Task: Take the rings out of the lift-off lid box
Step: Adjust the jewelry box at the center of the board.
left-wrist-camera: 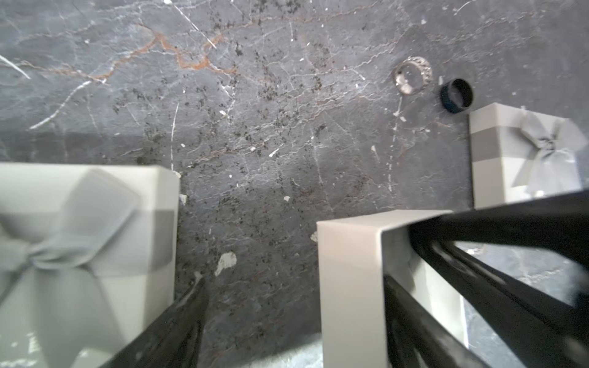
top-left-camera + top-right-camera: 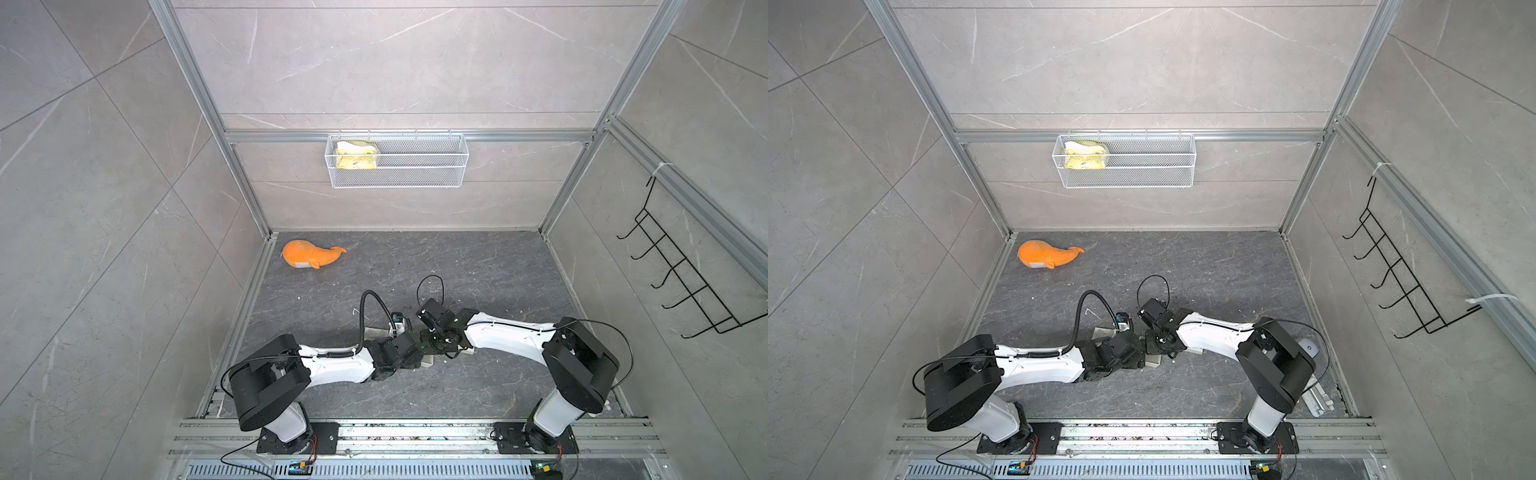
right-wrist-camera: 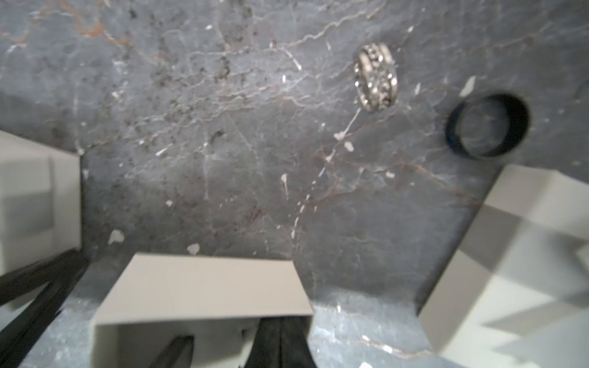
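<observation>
box (image 1: 497,172), perhaps lid, beside black ring (image 1: 457,95)

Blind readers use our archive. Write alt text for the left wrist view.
A patterned silver ring and a black ring lie on the dark marbled floor beside a white box with a grey bow. Nearer, the spread fingers of the left gripper straddle one wall of an open white box; a second bowed box looks blurred.
</observation>
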Robot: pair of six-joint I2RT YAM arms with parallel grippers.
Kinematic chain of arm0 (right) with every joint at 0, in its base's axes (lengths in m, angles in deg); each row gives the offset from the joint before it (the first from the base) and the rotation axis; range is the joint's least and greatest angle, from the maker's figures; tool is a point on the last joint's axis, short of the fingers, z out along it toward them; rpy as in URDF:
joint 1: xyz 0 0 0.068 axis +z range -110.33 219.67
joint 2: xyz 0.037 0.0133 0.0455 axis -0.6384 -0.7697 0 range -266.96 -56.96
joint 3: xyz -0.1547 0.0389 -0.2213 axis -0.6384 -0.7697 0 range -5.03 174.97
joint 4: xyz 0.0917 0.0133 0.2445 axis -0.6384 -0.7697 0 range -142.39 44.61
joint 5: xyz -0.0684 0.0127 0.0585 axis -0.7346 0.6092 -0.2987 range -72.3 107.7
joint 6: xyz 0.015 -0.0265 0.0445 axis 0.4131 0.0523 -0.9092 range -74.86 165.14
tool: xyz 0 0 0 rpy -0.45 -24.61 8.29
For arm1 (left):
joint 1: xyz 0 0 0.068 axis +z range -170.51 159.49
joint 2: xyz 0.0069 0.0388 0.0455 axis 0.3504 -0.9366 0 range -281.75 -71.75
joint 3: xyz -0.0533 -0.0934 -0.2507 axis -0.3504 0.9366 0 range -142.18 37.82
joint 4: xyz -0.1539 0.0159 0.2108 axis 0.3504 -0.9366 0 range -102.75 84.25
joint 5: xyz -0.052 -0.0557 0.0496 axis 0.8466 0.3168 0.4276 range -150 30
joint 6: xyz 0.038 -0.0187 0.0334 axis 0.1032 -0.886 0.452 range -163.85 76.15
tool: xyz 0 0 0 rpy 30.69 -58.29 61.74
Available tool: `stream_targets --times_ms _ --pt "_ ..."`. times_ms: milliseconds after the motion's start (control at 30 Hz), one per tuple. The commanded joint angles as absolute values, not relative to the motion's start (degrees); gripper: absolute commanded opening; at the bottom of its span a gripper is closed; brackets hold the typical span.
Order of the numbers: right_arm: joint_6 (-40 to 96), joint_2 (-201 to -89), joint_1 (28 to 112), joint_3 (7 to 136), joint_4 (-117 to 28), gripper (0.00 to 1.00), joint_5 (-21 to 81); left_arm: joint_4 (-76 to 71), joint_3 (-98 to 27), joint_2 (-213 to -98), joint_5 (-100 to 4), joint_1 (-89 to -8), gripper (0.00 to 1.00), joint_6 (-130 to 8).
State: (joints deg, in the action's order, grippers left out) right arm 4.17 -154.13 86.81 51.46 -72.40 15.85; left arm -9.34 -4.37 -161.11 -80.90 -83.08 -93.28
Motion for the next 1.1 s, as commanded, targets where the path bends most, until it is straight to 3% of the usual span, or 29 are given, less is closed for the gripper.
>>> stream_targets --times_ms 0,67,400,500,733,867,1067 --pt "2.95 -155.56 86.96 52.71 -74.48 0.00 13.03 -4.32 -4.57 -158.33 -80.52 -83.36 0.91 -92.55" --pt "2.95 -154.98 86.96 53.32 -75.05 0.00 12.95 -3.44 -3.98 -158.32 -79.99 -83.27 1.00 -92.73" --pt "5.02 -150.51 87.14 55.91 -79.12 0.04 11.07 3.44 -0.85 -156.30 -79.57 -83.17 1.00 -92.07" --pt "6.25 -149.89 87.13 57.06 -80.09 0.22 10.40 6.84 1.05 -154.12 -79.70 -83.09 1.00 -91.14" --pt "7.14 -146.96 87.05 60.00 -85.61 0.93 6.09 0.97 0.56 -148.07 -83.32 -82.75 1.00 -88.07" --pt "4.98 -145.73 86.87 59.55 -90.67 0.98 2.07 -7.82 -0.85 -143.53 -86.66 -82.50 1.00 -86.69" --pt "2.01 -144.53 84.56 54.43 -90.39 0.99 1.42 -16.56 0.09 -135.49 -91.12 -82.25 1.00 -86.20"
